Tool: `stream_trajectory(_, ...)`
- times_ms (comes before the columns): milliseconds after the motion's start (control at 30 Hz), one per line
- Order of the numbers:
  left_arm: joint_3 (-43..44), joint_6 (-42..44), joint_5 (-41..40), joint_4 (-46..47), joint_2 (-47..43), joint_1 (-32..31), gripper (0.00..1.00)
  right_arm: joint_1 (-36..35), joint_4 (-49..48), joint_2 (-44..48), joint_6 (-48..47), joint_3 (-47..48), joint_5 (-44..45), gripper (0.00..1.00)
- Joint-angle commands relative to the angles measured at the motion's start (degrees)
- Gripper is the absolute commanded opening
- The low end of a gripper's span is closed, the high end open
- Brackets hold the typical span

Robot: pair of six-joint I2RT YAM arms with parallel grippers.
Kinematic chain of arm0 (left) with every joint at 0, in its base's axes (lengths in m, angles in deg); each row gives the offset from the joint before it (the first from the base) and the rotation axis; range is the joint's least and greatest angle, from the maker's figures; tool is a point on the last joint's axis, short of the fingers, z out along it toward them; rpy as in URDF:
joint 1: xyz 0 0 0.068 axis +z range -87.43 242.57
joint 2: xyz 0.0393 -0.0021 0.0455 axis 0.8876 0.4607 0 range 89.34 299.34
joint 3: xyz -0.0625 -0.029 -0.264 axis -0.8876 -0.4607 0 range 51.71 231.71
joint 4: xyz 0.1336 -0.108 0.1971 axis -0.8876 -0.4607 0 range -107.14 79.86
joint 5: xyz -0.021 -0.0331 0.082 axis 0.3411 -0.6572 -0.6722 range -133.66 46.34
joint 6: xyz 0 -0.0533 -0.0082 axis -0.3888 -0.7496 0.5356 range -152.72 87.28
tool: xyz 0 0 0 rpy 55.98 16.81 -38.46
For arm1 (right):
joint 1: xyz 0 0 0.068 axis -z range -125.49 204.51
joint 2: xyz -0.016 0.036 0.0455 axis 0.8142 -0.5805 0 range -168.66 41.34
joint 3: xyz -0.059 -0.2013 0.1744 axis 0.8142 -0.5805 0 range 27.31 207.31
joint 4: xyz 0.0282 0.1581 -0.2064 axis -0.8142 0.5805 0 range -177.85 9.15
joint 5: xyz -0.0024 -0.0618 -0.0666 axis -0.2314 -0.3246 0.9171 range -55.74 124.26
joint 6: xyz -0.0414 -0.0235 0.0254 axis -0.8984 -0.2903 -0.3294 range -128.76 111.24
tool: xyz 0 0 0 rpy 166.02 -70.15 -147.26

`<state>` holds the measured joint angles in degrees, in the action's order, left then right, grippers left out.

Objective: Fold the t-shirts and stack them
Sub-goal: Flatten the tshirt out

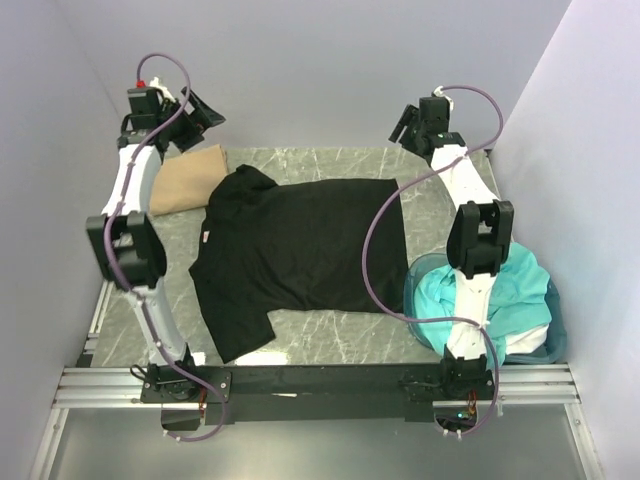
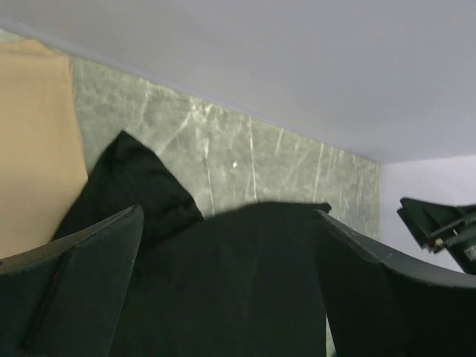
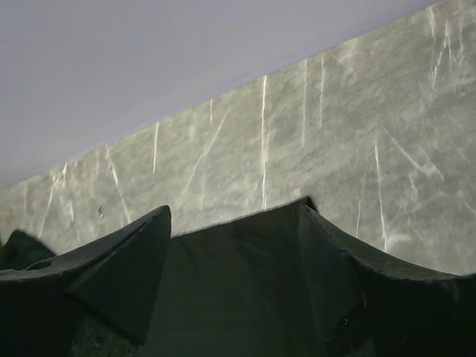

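A black t-shirt point(image 1: 300, 250) lies spread flat in the middle of the table, with its sleeves at the left. It also shows in the left wrist view point(image 2: 223, 290) and the right wrist view point(image 3: 230, 290). A folded tan-brown t-shirt point(image 1: 185, 178) lies at the back left and shows in the left wrist view point(image 2: 33, 141). Teal t-shirts point(image 1: 445, 300) are heaped in the tub at the right. My left gripper point(image 1: 205, 112) is open and empty, raised above the back left corner. My right gripper point(image 1: 405, 125) is open and empty, raised above the shirt's back right corner.
A round translucent blue tub point(image 1: 555, 330) stands at the table's right front, under my right arm. A bit of white light glares on the table by the black shirt at the front edge. Grey walls close in the back and both sides.
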<state>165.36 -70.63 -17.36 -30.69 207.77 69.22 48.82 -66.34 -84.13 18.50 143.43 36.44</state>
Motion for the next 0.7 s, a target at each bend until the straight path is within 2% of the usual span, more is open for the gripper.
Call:
stream_trajectory(0,-7.1,3.7,-1.2,-3.2,-9.0,-0.2,0.99,-1.5,-1.3,8.4,-1.1,-5.4,-1.9,0.77)
stream_trajectory(133,-20.4,3.7,-1.3,-5.2,-13.5,-0.7,0.99,-4.7,-1.0,14.7,-1.1,-13.8,-4.0,0.77)
stream_trajectory(233,-27.3,4.7,-2.5,-5.8,-16.5,-2.2,0.99,-8.1,-1.1,18.1,-0.5,-20.4,-5.4,0.76)
stream_trajectory(467,-37.5,5.6,-2.3,-9.1,-20.6,-4.5,0.99,-14.3,-4.6,23.6,2.3,-37.1,-7.4,0.75)
stream_trajectory(667,-44.7,5.5,-1.3,-8.7,-22.4,-5.4,0.99,-16.7,-5.3,25.4,6.1,-46.1,-7.6,0.73)
